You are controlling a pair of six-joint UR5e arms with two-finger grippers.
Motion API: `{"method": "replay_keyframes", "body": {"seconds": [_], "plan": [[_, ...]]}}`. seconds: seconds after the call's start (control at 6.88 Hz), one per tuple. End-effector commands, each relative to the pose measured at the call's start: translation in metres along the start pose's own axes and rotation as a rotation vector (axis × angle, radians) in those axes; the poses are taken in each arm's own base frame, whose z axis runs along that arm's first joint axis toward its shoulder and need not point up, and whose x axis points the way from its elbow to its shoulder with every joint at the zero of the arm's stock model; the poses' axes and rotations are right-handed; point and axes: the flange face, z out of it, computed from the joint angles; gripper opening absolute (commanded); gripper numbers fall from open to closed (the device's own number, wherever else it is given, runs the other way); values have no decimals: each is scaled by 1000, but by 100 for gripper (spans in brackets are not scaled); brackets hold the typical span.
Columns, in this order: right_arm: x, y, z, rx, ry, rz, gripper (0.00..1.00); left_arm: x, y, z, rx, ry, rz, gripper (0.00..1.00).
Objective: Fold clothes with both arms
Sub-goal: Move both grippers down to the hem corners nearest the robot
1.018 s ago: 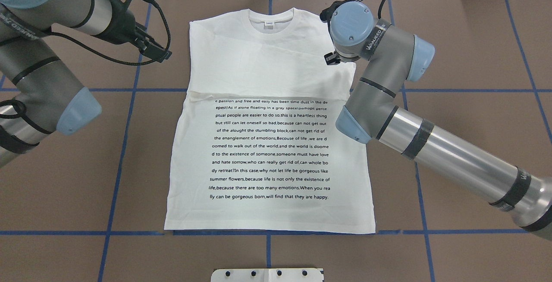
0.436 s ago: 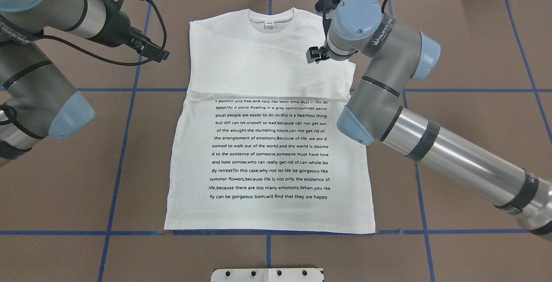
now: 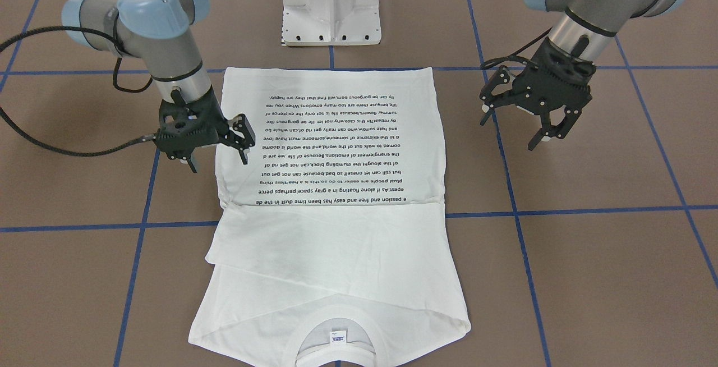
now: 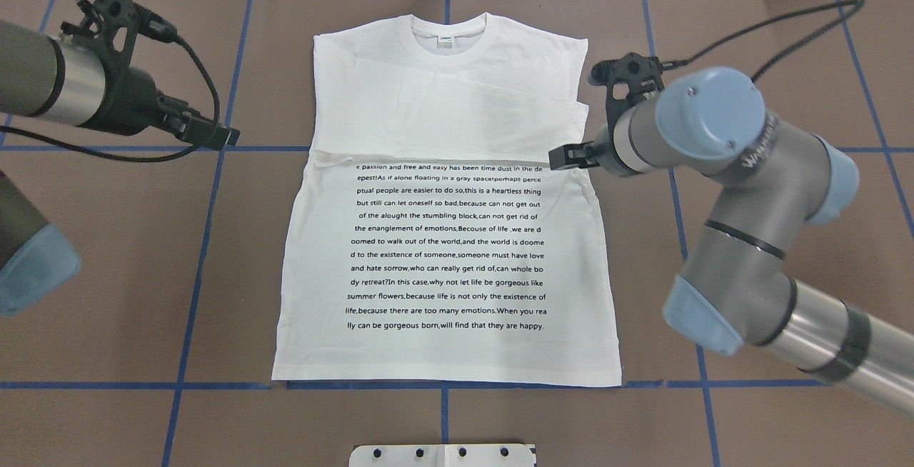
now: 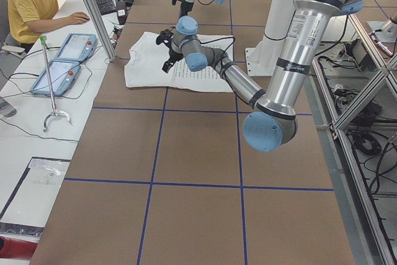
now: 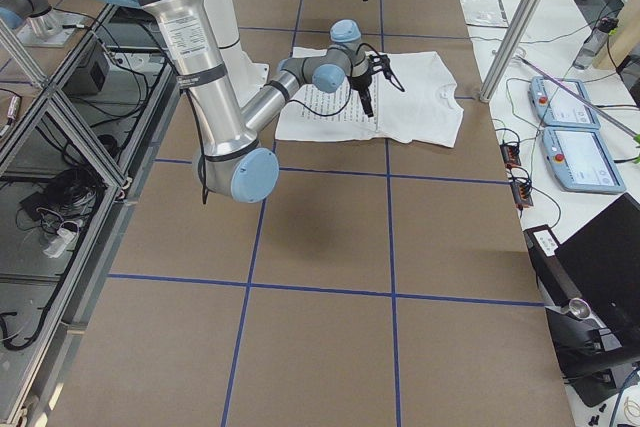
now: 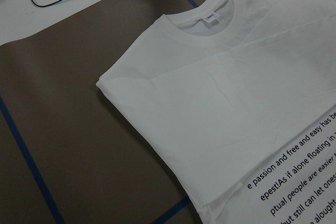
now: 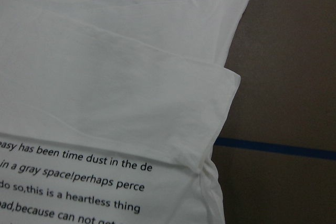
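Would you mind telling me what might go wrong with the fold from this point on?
The open right gripper straddles the T-shirt's layered side edge; it may pinch only the top layer and disturb the folded flap.
The open left gripper hangs over bare table, apart from it; an uneven grasp could skew the fold.

Robotics lab: tape-gridded table [image 4: 143,310], teach pendants [image 5: 75,46], alu frame [image 5: 93,10], operator [image 5: 28,1] nearby.
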Motion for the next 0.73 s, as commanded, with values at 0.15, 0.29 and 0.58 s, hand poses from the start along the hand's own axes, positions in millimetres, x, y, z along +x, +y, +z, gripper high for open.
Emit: {"method": "replay_keyframes", "body": {"seconds": [0.15,0.29,0.58], "plan": [[-7,146,-54,-24,-49,140,100,40,119,10,2,115,-187,100],[-3,170,-55,-61,-42,137,100,62,157,29,-23,115,-271,100],[4,182,-52,-72,-23,129,100,123,222,71,-62,82,-370,99]]}}
